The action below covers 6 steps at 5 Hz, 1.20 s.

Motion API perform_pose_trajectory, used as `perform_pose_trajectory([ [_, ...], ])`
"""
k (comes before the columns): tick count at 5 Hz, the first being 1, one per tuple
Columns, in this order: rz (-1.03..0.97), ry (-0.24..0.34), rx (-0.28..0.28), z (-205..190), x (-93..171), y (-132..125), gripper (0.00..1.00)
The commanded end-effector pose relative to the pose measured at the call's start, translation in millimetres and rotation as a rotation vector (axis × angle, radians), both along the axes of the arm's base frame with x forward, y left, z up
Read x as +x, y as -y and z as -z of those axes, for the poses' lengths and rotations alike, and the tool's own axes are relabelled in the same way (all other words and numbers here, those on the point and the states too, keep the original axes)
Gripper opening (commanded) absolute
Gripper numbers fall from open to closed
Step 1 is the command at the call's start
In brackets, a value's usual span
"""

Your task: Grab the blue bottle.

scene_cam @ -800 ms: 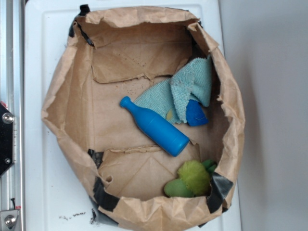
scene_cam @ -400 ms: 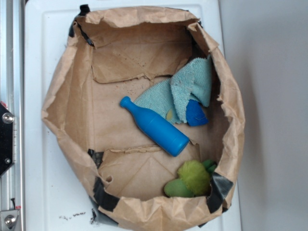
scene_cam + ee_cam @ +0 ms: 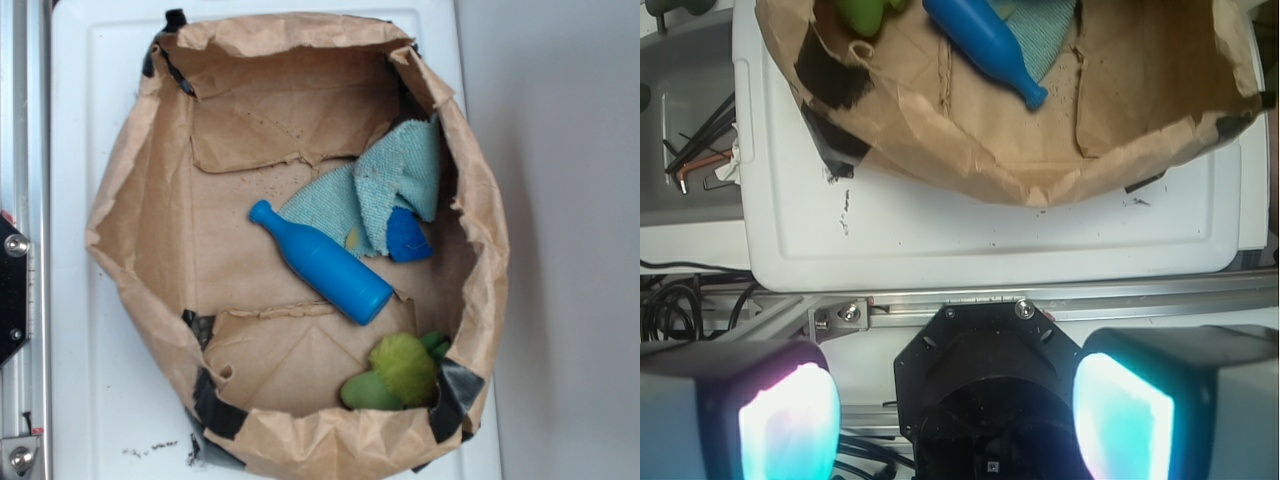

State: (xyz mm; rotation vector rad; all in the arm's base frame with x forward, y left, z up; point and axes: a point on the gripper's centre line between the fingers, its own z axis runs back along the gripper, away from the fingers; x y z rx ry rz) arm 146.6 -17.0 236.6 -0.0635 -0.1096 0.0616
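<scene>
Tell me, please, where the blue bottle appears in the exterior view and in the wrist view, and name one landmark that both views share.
Exterior: the blue bottle lies near the middle of the paper bag, neck toward upper left.
Wrist: the bottle is at the top edge, partly cut off, neck toward lower right.
Shared landmark: the light teal cloth, touching the bottle in both views.

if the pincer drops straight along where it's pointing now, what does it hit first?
Probably not the bottle. The open pincer looks down on the black base plate beside the aluminium rail. The blue bottle lies farther ahead, inside the paper bag. Depth is unclear.
</scene>
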Motion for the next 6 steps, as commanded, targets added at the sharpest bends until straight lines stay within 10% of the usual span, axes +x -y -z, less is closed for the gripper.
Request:
perform_pose_trajectory([
  [1,0.029,0.105,0.007,-13,-14,2,1.00],
  [2,0.006,0.110,0.014,-13,-14,3,1.00],
  [6,0.076,0.106,0.054,43,184,32,1.00],
])
